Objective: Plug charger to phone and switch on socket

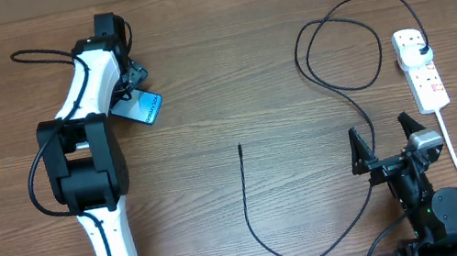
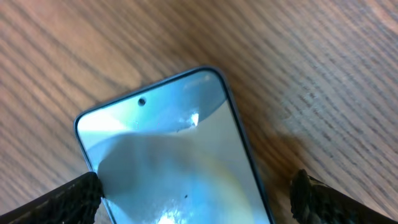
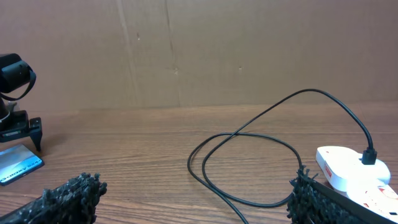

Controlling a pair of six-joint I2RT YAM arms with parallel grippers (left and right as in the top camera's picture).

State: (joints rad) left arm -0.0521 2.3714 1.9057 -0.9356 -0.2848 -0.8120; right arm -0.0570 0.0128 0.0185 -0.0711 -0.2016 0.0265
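**Phone sits between the left fingers**

From above, the phone [image 1: 149, 110] lies at the left gripper [image 1: 135, 90], well apart from the charger [image 1: 247, 209] tip. The charger's plug sits in the power strip [image 1: 420, 68].

The left wrist view shows fingers [image 2: 74, 196] spread around the phone.

The right wrist view shows the right gripper [image 3: 193, 199] spread wide, holding nothing.

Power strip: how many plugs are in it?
1: the charger's white plug, in the far-end outlet of the socket; the other outlets look empty from overhead.

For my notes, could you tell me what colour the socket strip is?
The socket strip is white, clearest in the overhead view.
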